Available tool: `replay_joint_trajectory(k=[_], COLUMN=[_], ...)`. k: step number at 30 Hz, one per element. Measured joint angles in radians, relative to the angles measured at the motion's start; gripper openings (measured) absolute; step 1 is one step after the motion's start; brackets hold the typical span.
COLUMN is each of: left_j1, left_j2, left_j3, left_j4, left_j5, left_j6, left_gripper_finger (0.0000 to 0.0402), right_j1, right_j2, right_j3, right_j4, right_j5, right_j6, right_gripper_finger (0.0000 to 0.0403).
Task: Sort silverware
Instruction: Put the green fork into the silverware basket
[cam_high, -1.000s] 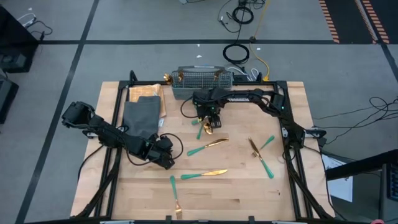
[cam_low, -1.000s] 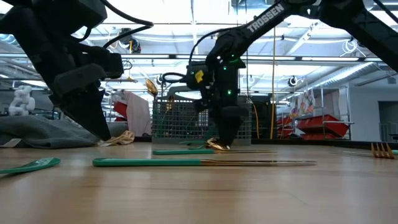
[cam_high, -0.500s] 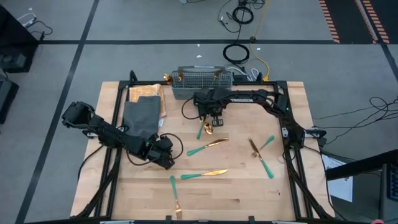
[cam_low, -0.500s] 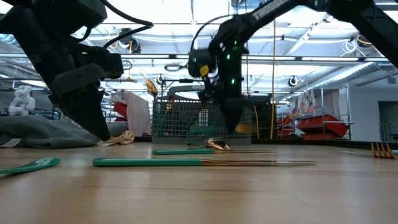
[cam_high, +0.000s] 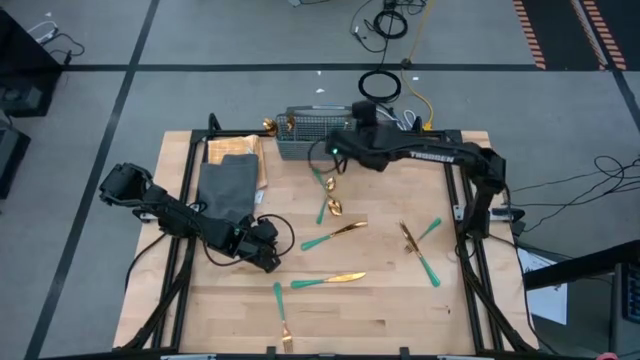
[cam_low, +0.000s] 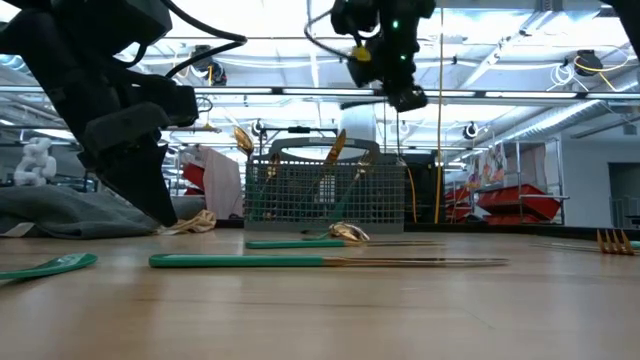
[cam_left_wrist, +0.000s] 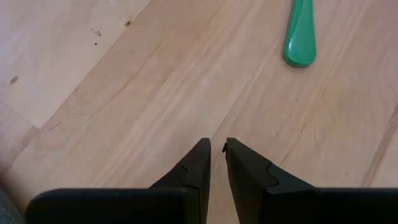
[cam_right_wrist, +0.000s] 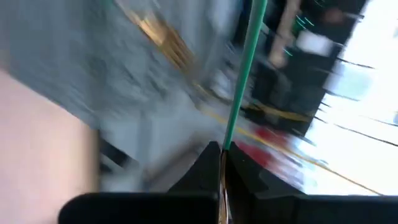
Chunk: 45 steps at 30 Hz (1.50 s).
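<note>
The silverware has shiny gold heads and thin green handles. Nearest, a fork (cam_high: 281, 318) lies at the table's (cam_high: 380, 320) front edge, about six o'clock. A knife (cam_high: 328, 280) lies just past it. Two more pieces (cam_high: 421, 245) cross at three o'clock, and a spoon (cam_high: 329, 208) rests near the middle.

The left gripper (cam_high: 268, 253) sits low at eight o'clock, its fingers (cam_left_wrist: 199, 171) almost pinched together with nothing between them.

Farthest, at twelve o'clock, the right gripper (cam_high: 335, 157) is by the grey basket (cam_high: 320, 128). It has lifted up from the middle of the table since a second ago. Its fingers (cam_right_wrist: 211, 165) squeeze one green-handled piece (cam_right_wrist: 244, 68).
</note>
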Motion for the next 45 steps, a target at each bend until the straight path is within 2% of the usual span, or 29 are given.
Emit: replay_joint_trajectory(k=[5, 6, 14, 45], left_j1=[0.0, 0.0, 0.0, 0.0], left_j2=[0.0, 0.0, 0.0, 0.0], left_j3=[0.0, 0.0, 0.0, 0.0], left_j4=[0.002, 0.002, 0.0, 0.003], left_j5=[-0.004, -0.005, -0.025, -0.067], left_j6=[-0.001, -0.001, 0.023, 0.024], left_gripper_finger=[0.0058, 0.0058, 0.0058, 0.0058], right_j1=[-0.062, -0.074, -0.112, -0.085], right_j2=[0.057, 0.071, 0.171, 0.283], right_j3=[0.0, 0.0, -0.002, -0.001], right_j4=[0.043, 0.044, 0.033, 0.058], right_j5=[0.283, 0.307, 0.296, 0.205], right_j6=[-0.298, -0.333, -0.376, -0.572], right_gripper_finger=[0.0, 0.0, 0.0, 0.0])
